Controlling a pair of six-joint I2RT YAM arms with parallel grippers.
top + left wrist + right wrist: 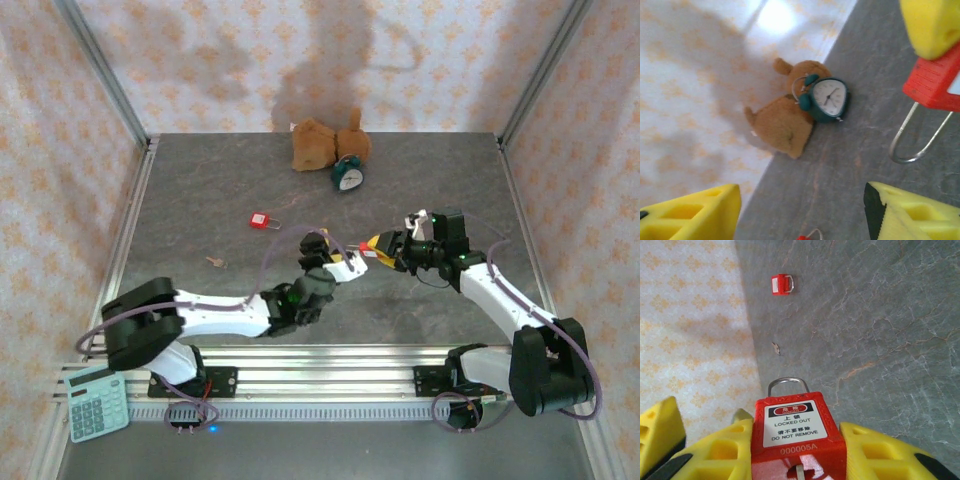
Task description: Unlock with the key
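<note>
Right gripper (pixel 799 450): yellow jaws pinched on the body of a red plastic padlock with a steel shackle (pixel 796 427). It is held off the grey stone-patterned table (pixel 200 190). I read a white "LOCKED OUT" label on it, and the shackle points away from the wrist.

Left gripper (pixel 800 212): yellow fingers (pixel 695 217) spread wide with nothing between them. On the top camera it sits just beside the held padlock, on its shackle side. From the left wrist the padlock's red body and shackle loop hang at upper right.

The small tan metal key (pixel 215 262) lies flat on the table, out toward the left wall. It is well apart from both grippers and touches nothing. The right wrist camera shows it as a thin sliver (pixel 776 348).

A second red padlock (pixel 262 220) lies on the table beyond the key.

Far edge: a brown plush toy (pixel 318 145) with a teal alarm clock (pixel 348 177) against it.

Near-left corner: a pale green calculator (pixel 97 403).
</note>
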